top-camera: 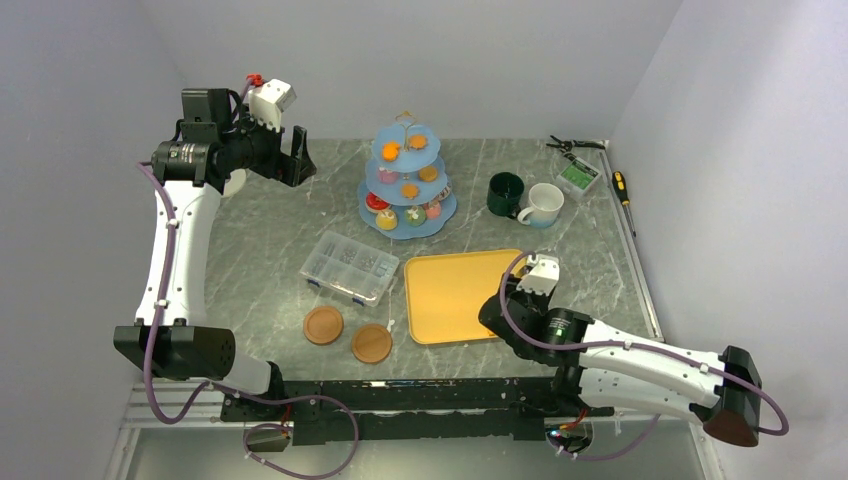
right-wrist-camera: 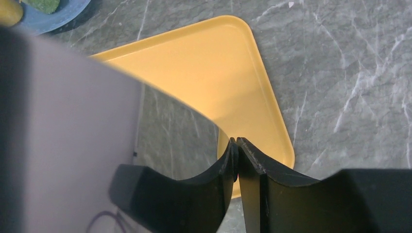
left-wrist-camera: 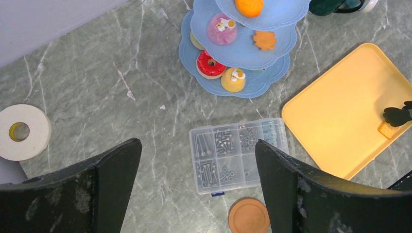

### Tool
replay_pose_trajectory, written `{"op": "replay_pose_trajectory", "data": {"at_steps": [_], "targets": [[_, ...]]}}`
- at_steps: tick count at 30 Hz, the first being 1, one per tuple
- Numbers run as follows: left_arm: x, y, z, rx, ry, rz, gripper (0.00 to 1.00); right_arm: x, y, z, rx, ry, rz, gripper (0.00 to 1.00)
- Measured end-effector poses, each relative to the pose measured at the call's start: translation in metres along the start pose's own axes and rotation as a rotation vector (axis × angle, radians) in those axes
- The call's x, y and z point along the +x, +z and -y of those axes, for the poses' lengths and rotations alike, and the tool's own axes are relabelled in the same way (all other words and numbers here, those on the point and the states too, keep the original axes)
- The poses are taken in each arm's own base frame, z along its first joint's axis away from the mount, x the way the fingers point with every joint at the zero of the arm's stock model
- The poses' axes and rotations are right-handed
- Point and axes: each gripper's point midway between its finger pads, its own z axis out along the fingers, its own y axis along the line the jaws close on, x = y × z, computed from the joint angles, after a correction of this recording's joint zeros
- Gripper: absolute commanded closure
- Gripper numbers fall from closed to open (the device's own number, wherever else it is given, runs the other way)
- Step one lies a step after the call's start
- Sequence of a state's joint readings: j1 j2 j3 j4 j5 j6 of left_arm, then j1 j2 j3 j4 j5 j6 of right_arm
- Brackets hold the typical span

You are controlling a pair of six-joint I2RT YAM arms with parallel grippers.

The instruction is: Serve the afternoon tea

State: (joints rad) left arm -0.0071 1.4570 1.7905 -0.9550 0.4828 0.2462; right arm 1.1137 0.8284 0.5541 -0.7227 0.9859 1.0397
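The light-blue three-tier stand [left-wrist-camera: 260, 83] sits towards the far middle of the tabletop [top-camera: 270, 250]. Its tiers carry the treats: a red doughnut [left-wrist-camera: 211, 64] and a yellow cake [left-wrist-camera: 233, 80] on the lowest, a pink cake [left-wrist-camera: 222, 30] and an orange biscuit [left-wrist-camera: 264, 40] above them, and an orange piece [left-wrist-camera: 249, 7] on top. Just right of the stand are the dark-green mug [top-camera: 505, 193] and the white mug [top-camera: 545, 204], side by side and all but touching.

In front of the mugs lies a yellow tray [top-camera: 450, 300]. A square biscuit [left-wrist-camera: 387, 129] rests near its near right corner, right against the tips of the right gripper [top-camera: 490, 315]. In its own wrist view that gripper's jaws are drawn in to a thin slit over the tray's rim. I cannot tell whether they pinch the biscuit. The rest of the tray's surface is bare yellow.

Left of the tray is a clear compartment box [top-camera: 349, 267] of small hardware, set askew, with two round brown coasters [top-camera: 323, 325] [top-camera: 371, 343] nearer the arms. The left gripper [left-wrist-camera: 198, 145] hangs high over the far left, jaws spread wide and holding nothing. Open tabletop runs below it between the stand and a roll of white tape [left-wrist-camera: 23, 132] by the left wall.

Pliers [top-camera: 575, 145], a small green-topped box [top-camera: 578, 177] and a screwdriver [top-camera: 623, 188] lie along the far right edge. The tabletop is grey-green stone-look with pale veins, closed in by plain pale walls at the left, back and right.
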Motion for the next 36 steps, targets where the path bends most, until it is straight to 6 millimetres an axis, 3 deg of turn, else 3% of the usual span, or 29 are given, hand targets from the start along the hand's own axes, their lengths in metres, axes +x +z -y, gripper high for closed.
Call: {"op": "replay_pose_trajectory", "data": {"at_steps": [9,16,27,36], "targets": [[0.0,0.0,0.0,0.0,0.0,0.0,0.07,0.017,0.003,0.004,0.002,0.064,-0.032,0.43],[0.0,0.0,0.0,0.0,0.0,0.0,0.07,0.022,0.006,-0.005,-0.009,0.082,-0.037,0.44],[0.0,0.0,0.0,0.0,0.0,0.0,0.07,0.026,0.007,-0.055,-0.161,0.033,-0.024,0.43],[0.0,0.0,0.0,0.0,0.0,0.0,0.07,0.026,0.007,-0.069,-0.21,0.01,-0.03,0.41]]}}
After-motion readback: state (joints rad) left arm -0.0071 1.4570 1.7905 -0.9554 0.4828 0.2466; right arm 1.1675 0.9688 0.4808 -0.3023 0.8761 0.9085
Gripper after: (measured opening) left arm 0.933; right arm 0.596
